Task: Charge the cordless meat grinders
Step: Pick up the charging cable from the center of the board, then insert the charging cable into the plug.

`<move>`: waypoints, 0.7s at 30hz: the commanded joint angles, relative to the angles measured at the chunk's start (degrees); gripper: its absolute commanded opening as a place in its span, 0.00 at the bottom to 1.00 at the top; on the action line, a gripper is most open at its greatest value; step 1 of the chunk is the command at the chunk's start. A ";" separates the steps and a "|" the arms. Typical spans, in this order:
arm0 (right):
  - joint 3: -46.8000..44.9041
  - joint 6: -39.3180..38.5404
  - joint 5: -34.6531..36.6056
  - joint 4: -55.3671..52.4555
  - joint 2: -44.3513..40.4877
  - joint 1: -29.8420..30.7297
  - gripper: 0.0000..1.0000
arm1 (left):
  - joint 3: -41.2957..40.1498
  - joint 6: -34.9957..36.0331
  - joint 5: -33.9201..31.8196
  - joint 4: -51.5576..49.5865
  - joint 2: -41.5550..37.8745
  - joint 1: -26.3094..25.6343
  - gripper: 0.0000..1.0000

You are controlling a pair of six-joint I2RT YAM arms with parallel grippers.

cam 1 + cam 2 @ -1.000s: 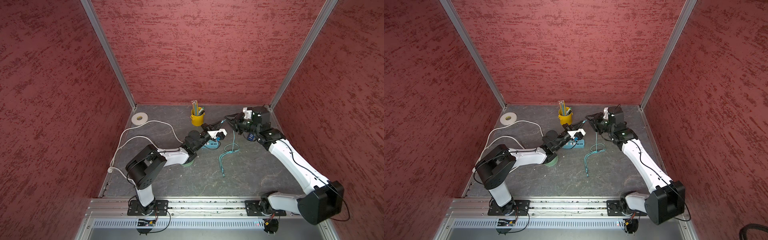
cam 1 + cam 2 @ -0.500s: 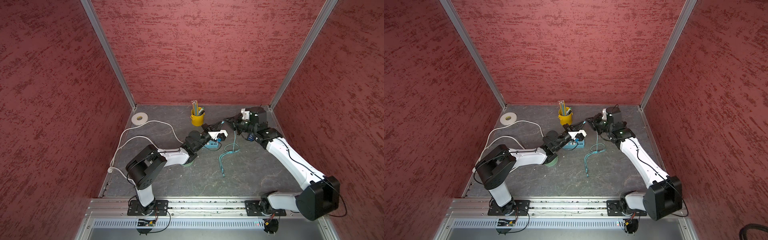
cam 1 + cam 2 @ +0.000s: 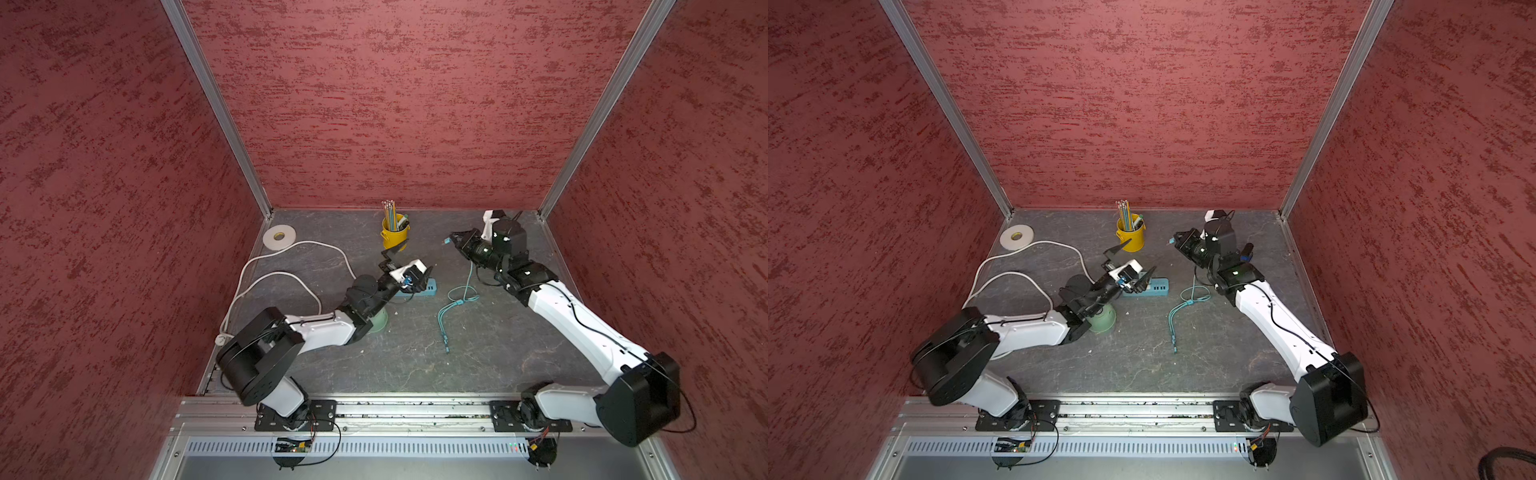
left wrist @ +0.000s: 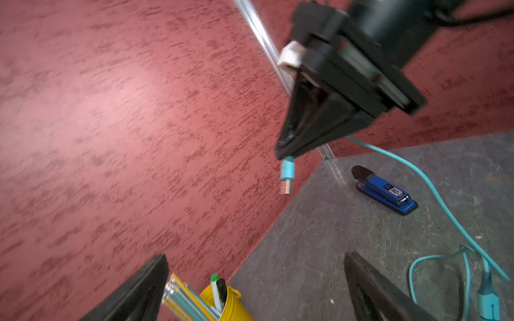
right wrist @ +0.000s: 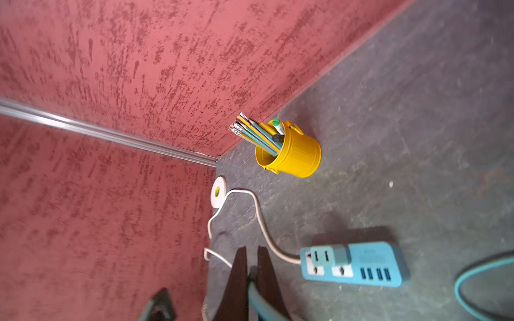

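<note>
the right gripper (image 4: 283, 151) is pinched tight on the thin teal charging cable (image 3: 459, 297) just behind its metal usb plug (image 4: 286, 178), held up in the air well apart from the flat blue plastic power strip (image 5: 370, 264). the left gripper (image 3: 417, 257) hovers over that strip with its fingers spread wide and nothing between them. the pale mint-green dome-shaped meat grinder (image 3: 1102, 320) sits just beside the strip on the robot's side, half hidden under the left wrist. the plug hangs on a short pinch, so it may twist or slip as it meets a port. with the strip unheld, a crooked push would likely slide it instead of seating. the cable's knotted loop could snag and drag. the left arm, high over the grinder, could nudge it on coming down.
</note>
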 commanded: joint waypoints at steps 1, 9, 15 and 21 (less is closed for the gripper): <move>-4.25 -15.21 9.72 12.57 -0.06 3.38 0.00 | -0.19 -23.64 -2.08 -10.36 -8.48 4.66 1.00; -6.26 -25.81 19.69 20.65 6.93 10.65 0.00 | 4.23 -50.01 -8.67 -41.09 -18.48 14.94 1.00; -3.86 -21.87 27.82 16.35 13.02 14.65 0.00 | 6.33 -60.05 -10.14 -51.95 -20.06 19.40 1.00; 1.11 -15.47 30.89 7.90 19.25 17.71 0.00 | 6.78 -63.50 -10.94 -57.36 -20.75 21.19 1.00</move>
